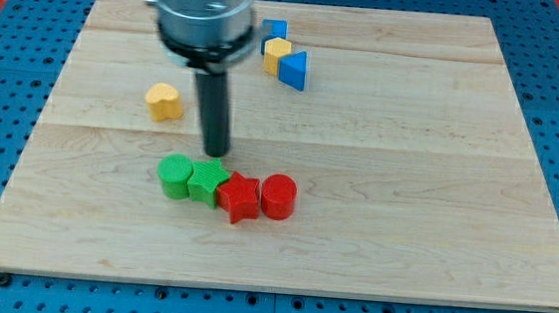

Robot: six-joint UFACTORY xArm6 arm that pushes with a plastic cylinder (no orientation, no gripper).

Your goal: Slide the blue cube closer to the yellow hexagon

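Near edge of the table (432,249) first: a row of four blocks, all touching in a chain. From the view's left: green cylinder (173,175), green star-like block (206,181), red star-like block (239,197), red cylinder (278,196). The row runs roughly 9 to 3 o'clock, dipping slightly toward the view's bottom at the red star.

My tip (217,154) sits just at 12 o'clock of the green star-like block, close above its middle. Can't tell if it touches. The rod stands upright, with the arm's grey housing above it. No hand on this rig, just the rod, so nothing to report as wide, narrow or holding.

Yellow block (165,101), shape rounded and not clear, alone at 10 o'clock of the tip, apart from everything.

Far group at 1 o'clock of the tip: yellow hexagon (277,54), with a blue triangular block (293,70) touching it at 4 o'clock. The blue cube (277,28) is at 12 o'clock of the hexagon, right against it or nearly so, partly hidden behind the hexagon. Most of it shows, but its long axis can't be read; a cube has no evident long axis anyway.

Tip is well apart from the blue cube.
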